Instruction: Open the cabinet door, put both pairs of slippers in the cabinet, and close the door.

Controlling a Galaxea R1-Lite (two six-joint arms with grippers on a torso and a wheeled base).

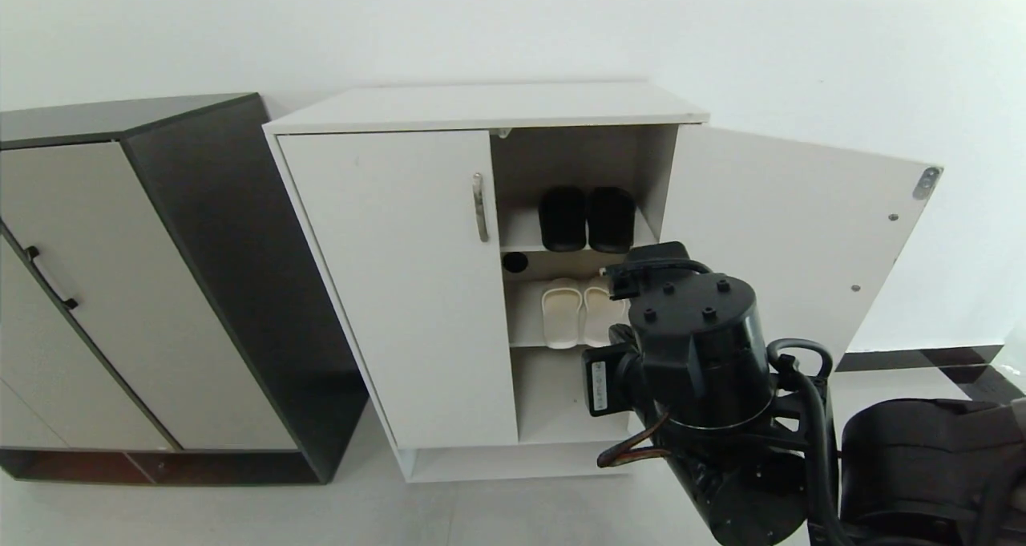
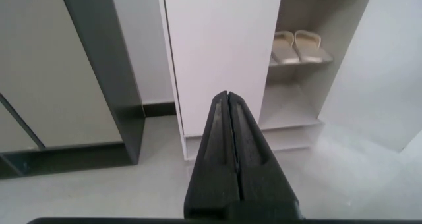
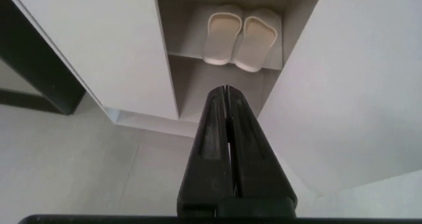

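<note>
The white cabinet stands with its right door swung open and its left door closed. A black pair of slippers sits on the upper shelf. A white pair of slippers rests on the middle shelf, and shows again as white slippers and white slippers. My right gripper is shut and empty, low in front of the open compartment. My left gripper is shut and empty, facing the closed left door from farther back.
A dark cabinet with a light door and black handle stands to the left of the white one. A white wall runs behind. The grey floor in front is bare. The bottom shelf holds nothing.
</note>
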